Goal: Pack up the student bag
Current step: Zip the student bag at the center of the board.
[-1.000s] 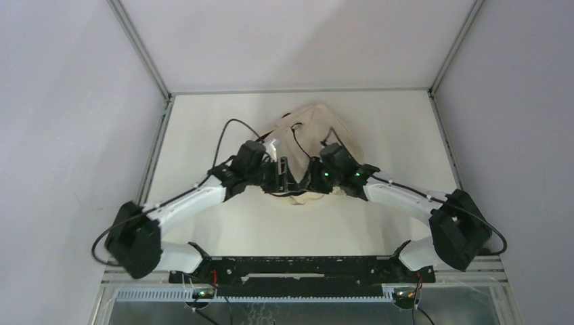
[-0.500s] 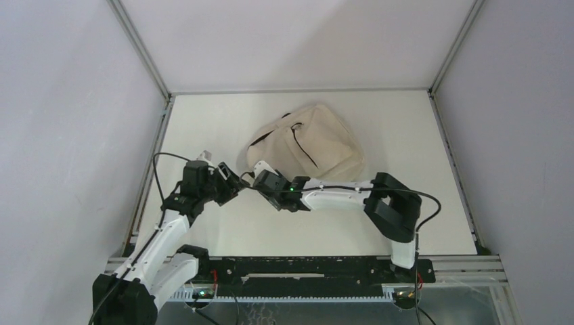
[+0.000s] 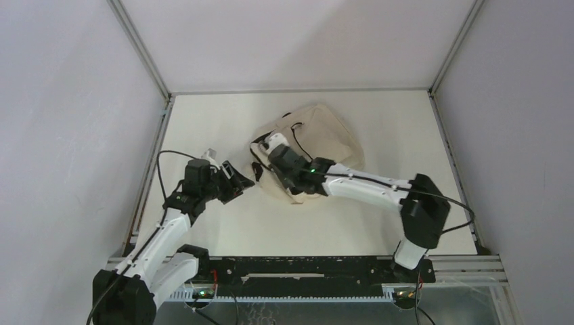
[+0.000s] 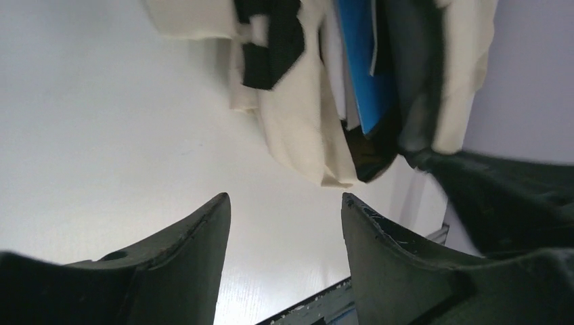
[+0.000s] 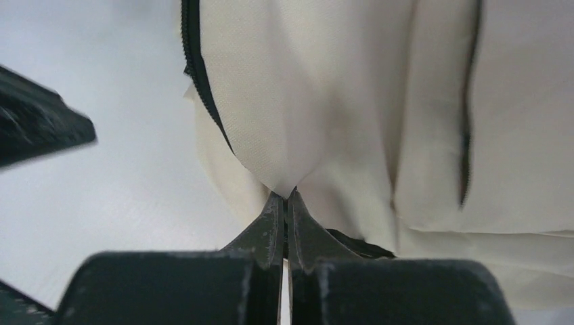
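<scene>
The student bag (image 3: 328, 139), cream fabric with black zipper trim, lies at the middle back of the table. My right gripper (image 3: 269, 152) is at the bag's left end, shut on a pinched fold of its cream fabric (image 5: 284, 193) beside a black zipper line (image 5: 203, 88). My left gripper (image 3: 240, 179) hovers open over the table just left of the bag, holding nothing. In the left wrist view the bag (image 4: 298, 122) hangs ahead of the open fingers (image 4: 203, 237), and something blue (image 4: 362, 61) shows inside the bag's gap.
White table (image 3: 216, 122) with a metal frame rail (image 3: 152, 169) along its left edge and grey walls around. The right arm (image 3: 379, 189) stretches across the table's middle from the near right. Its dark body (image 4: 514, 196) shows at the right of the left wrist view.
The left arm has drawn back from the bag to the left and stays open. The right arm swung round to the bag's left end and its jaws closed on the fabric.
</scene>
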Available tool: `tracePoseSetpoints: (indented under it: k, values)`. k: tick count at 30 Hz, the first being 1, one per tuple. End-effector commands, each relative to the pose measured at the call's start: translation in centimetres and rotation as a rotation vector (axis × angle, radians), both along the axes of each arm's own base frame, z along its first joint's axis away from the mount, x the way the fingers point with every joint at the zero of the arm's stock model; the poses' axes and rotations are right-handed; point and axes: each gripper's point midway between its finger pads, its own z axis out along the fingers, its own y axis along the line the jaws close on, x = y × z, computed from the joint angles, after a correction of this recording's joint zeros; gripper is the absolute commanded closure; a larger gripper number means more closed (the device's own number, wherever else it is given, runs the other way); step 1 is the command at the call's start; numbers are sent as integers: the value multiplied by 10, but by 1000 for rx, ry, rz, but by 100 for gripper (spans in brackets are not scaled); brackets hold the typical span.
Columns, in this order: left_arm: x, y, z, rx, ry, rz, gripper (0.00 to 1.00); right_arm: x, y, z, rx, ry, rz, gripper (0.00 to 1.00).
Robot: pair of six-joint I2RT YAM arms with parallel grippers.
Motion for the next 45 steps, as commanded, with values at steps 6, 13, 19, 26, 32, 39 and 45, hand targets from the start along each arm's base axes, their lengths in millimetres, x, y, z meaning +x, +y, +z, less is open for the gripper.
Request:
tracePoseSetpoints:
  k: [6, 13, 19, 26, 32, 39, 45]
  values:
    - [-7, -84, 19, -65, -73, -333, 35, 43, -18, 92, 686, 214, -167, 100]
    - [7, -123, 52, 39, -250, -517, 34, 39, -24, 120, 807, 255, -135, 100]
    - [31, -153, 58, 82, -430, -665, 33, 30, -26, 129, 850, 270, -122, 100]
    - [46, -177, 48, 108, -574, -725, 38, 31, -28, 128, 888, 301, -119, 100]
    - [42, -200, 50, 52, -711, -775, 37, 32, -27, 128, 917, 331, -106, 100]
    - [33, -229, 29, -61, -655, -868, 37, 32, -27, 131, 934, 342, -98, 100]
    - [24, -233, 19, -114, -632, -850, 47, 32, -28, 128, 943, 353, -107, 100]
